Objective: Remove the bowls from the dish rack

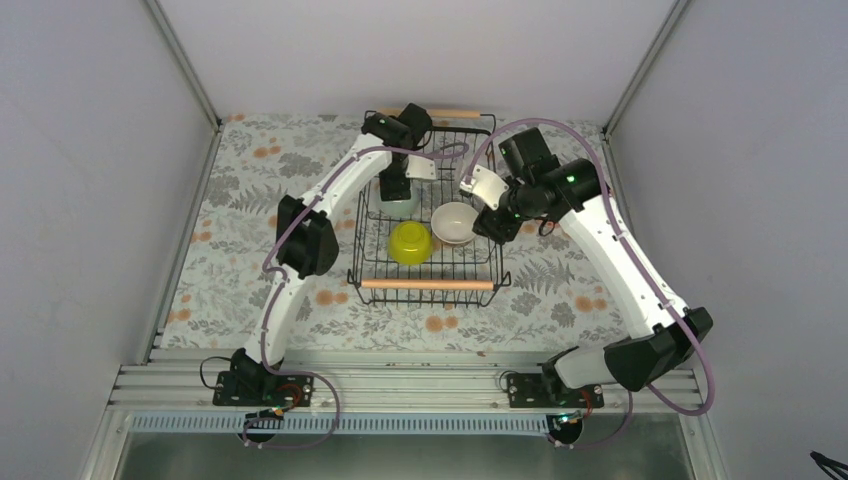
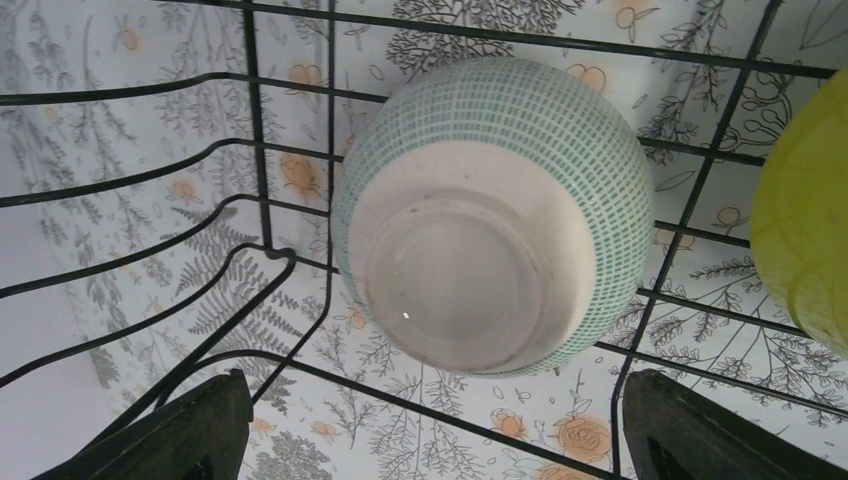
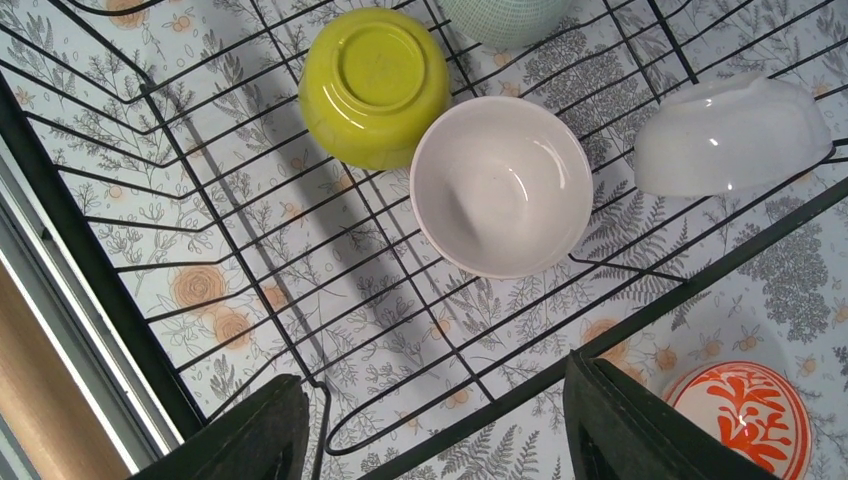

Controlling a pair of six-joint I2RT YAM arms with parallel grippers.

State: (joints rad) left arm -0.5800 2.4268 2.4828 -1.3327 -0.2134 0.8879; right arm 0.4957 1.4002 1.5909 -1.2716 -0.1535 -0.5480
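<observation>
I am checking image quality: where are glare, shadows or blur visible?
Top view: soft, even light. Left wrist view: patterned bowl sharp, a tiny glint on its base. Right wrist view: glints on the tipped white bowl, a shadow across the rack.

Left hand (image 2: 430,445), fingers wide, over upturned teal bowl (image 2: 490,215). Dish rack (image 1: 428,285) wires close at one side, yellow bowl (image 3: 372,82) at other. White bowl (image 3: 502,185) hard beside yellow bowl. Tilted white bowl (image 3: 735,135) crowds rack edge. Bare rack floor beside yellow bowl. Orange-patterned bowl (image 3: 738,405) on table (image 1: 250,190) outside rack.
</observation>
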